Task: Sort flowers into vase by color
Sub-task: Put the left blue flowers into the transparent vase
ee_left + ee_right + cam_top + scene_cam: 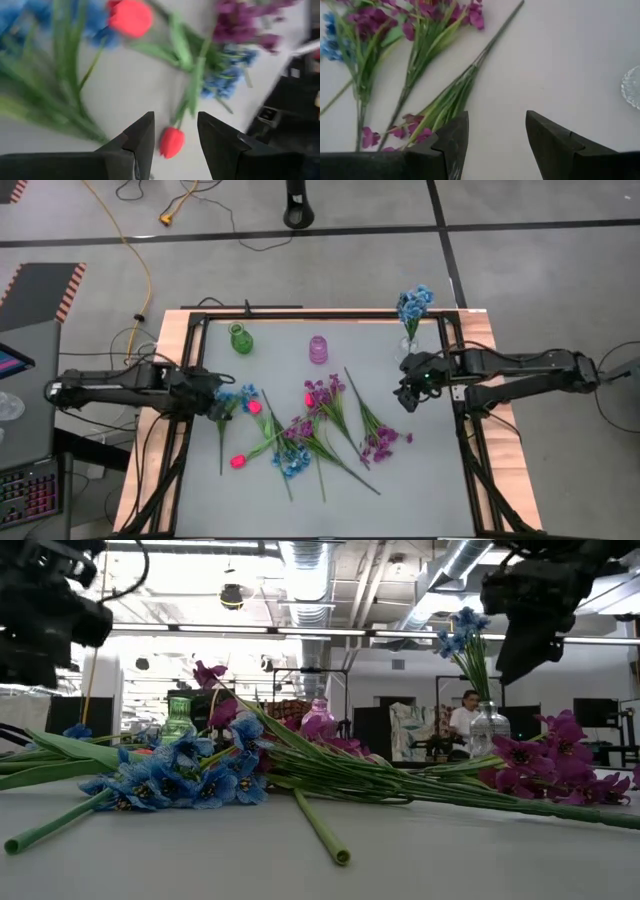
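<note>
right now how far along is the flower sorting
Early on. Done: one blue sprig stands in the clear vase at the table's far right. In hand: nothing; the left gripper hangs with jaws open above the left end of the pile, the right gripper open beside the clear vase. Left: the green vase and purple vase look empty, and purple, blue and pink-red flowers lie on the table.

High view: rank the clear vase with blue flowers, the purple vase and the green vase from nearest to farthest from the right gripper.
From the right gripper:
1. Clear vase with blue flowers, table's far right corner.
2. Purple vase, far edge, middle.
3. Green vase, far left.
</note>
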